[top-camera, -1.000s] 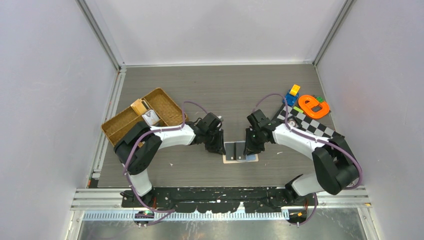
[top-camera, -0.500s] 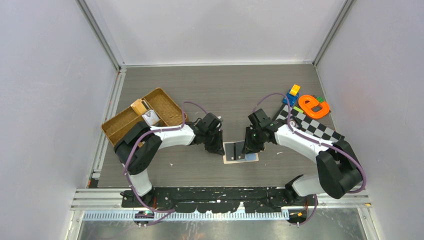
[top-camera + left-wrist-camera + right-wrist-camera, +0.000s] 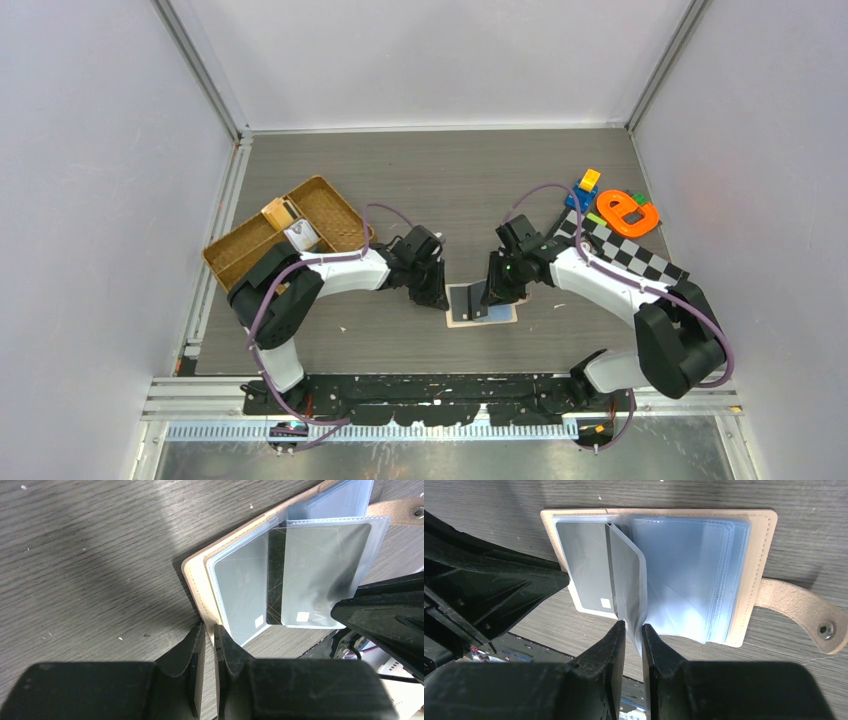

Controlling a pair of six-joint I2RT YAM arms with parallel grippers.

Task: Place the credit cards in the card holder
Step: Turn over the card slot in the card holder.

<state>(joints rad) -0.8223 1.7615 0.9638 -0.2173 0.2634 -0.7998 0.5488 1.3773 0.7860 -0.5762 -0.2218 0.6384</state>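
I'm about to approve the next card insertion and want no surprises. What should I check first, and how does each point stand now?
1. Holder lying open: ok.
2. Left tool pinching the holder's edge: ok.
3. Right tool pinching a clear sleeve, lifted: ok.
4. Grey card fully seated in its pocket: cannot tell.
5. Blue card located: cannot tell, no view clearly shows it.
6. Snap tab clear of the pockets: ok.
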